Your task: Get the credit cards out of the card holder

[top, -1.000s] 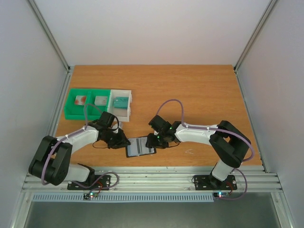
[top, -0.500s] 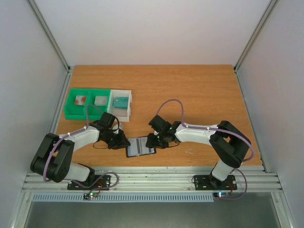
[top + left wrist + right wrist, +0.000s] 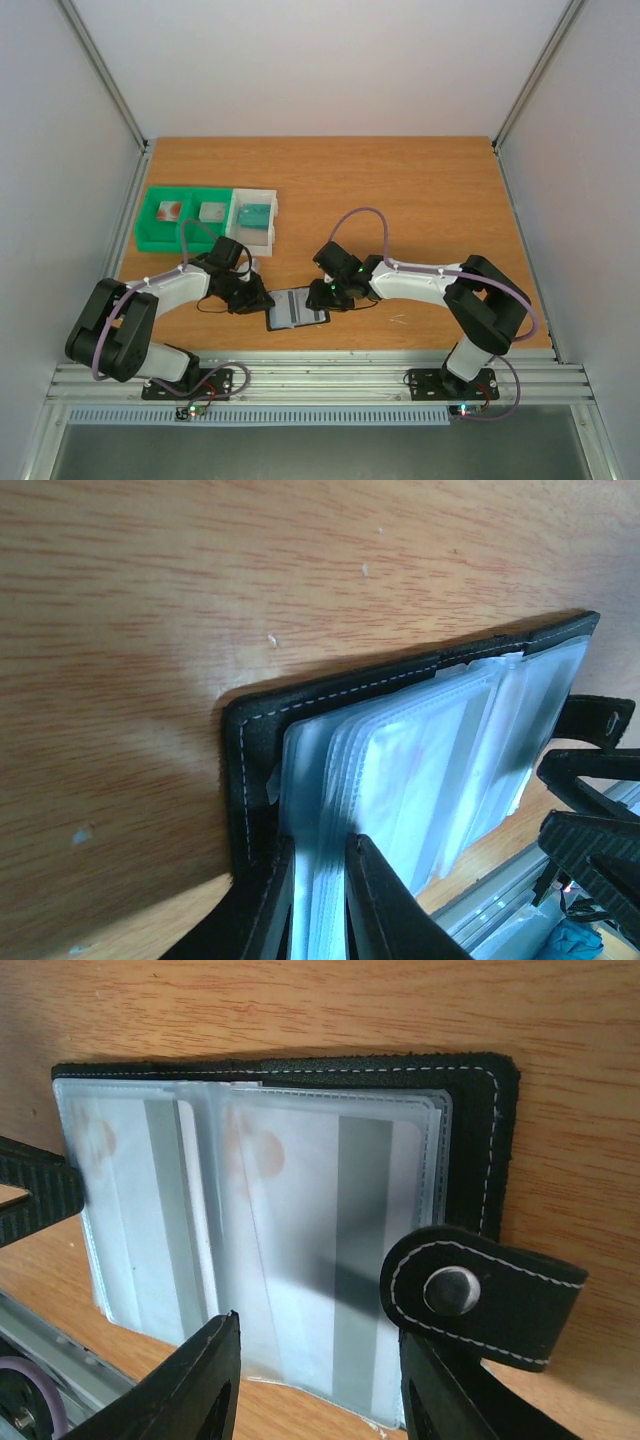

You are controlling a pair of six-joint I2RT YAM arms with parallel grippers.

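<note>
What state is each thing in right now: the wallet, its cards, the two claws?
card holder, open, lying flat
clasp tab, unsnapped
credit cards, tucked inside clear pockets
left gripper, shut on the card holder's pocket edge
right gripper, open, straddling a pocket

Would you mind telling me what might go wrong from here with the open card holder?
One: the left gripper pinches a whole stack of clear pockets, so pulling may drag the entire card holder.
Two: the clasp tab lies right beside the open right gripper and could snag if it closes.
Three: the holder lies close to the near edge of the table and might slide off.
</note>
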